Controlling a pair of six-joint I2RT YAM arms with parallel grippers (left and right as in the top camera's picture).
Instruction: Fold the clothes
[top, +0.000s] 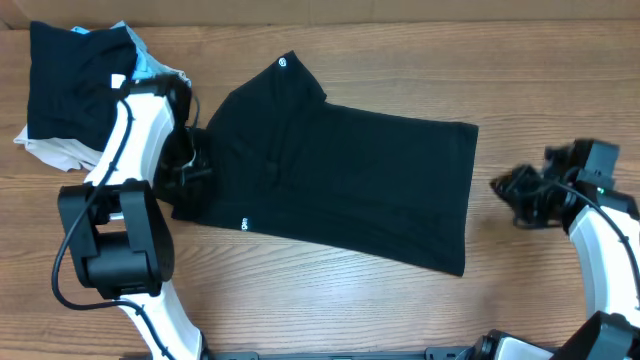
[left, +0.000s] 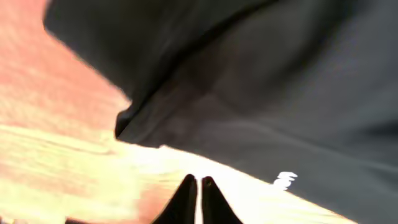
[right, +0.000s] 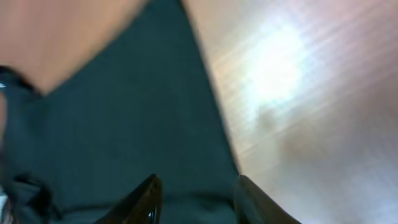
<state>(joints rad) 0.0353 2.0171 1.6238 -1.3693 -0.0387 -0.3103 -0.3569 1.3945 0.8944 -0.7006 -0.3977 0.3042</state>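
Note:
A large black T-shirt (top: 350, 180) lies spread on the wooden table, with one sleeve folded over near the top left and small white logos (top: 243, 222) on it. My left gripper (top: 188, 175) is at the shirt's left edge. In the left wrist view its fingers (left: 199, 182) are shut and empty over bare wood, with the shirt (left: 261, 93) and a white logo (left: 286, 180) just ahead. My right gripper (top: 505, 185) is just right of the shirt's right edge. In the right wrist view its fingers (right: 198, 185) are open and empty at the shirt's edge (right: 124, 124).
A pile of smaller garments (top: 75, 85), black with light-blue and pale pieces, lies at the table's back left corner beside my left arm. Bare wooden table (top: 540, 80) surrounds the shirt at the right and front.

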